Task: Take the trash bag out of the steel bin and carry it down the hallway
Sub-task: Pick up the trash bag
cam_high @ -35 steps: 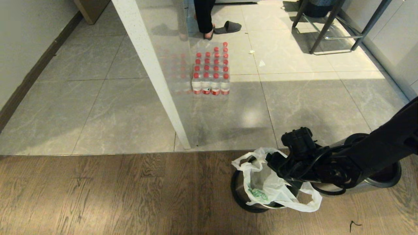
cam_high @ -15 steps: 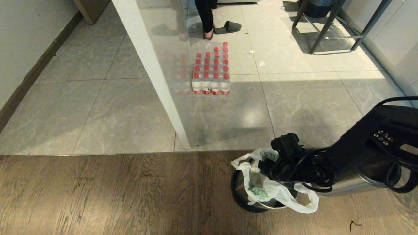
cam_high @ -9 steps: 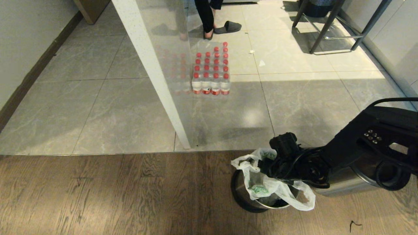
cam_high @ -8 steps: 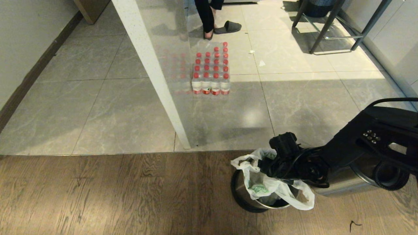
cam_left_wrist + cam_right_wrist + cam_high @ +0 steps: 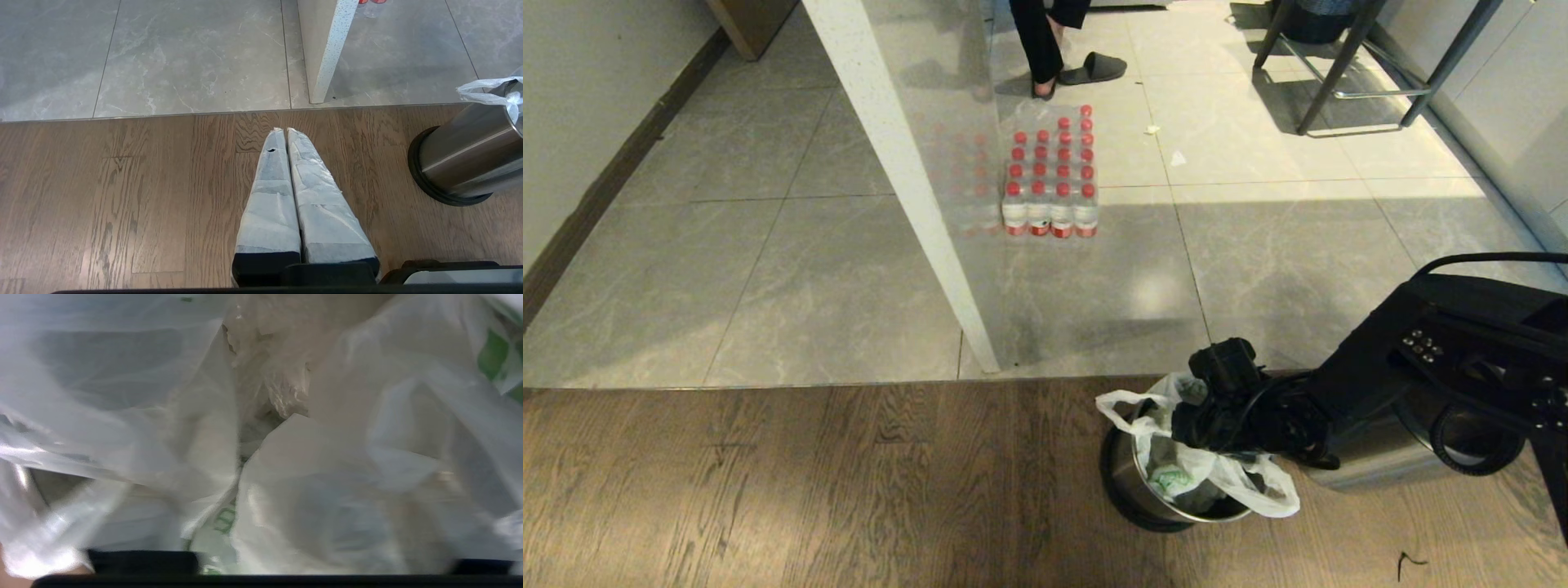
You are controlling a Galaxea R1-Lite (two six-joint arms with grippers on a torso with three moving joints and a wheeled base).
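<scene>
**Head view: right arm reaches into bagged steel bin**

Head view footage shows the right gripper [image 5: 1186, 425] sunk among the folds of the trash bag [image 5: 1217, 478] at the mouth of the steel bin [image 5: 1131, 486]. Its fingertips are hidden by the wrist and by plastic, but the fingers are still wide apart, and the bag is not yet gripped. The right arm is stretched in low from the right edge of the picture, forearm close to level, wrist bent down over the bin's steel rim. In the right wrist view crumpled white film [image 5: 310, 477] with scraps of green print is seen, pressed close around the fingers.

The bag is seated in the bin, one loop handle draped over the near rim and another lifted over the far left side. The bin is stood on the brown wood floor [image 5: 809, 490], just short of the seam with the grey hallway tiles [image 5: 833, 286]. A second steel bin [image 5: 1372, 461] is seen just to the right, partly covered by the arm.

The left gripper [image 5: 284, 132] is held idle above the wood floor, its two wrapped fingers pressed together, well left of the bin.

Farther off, a shrink-wrapped pack of red-capped bottles [image 5: 1049, 175] is set on the tiles beside a white post [image 5: 907, 180]. A person's legs [image 5: 1037, 41] and a loose slipper [image 5: 1094, 67] are seen beyond it.
</scene>
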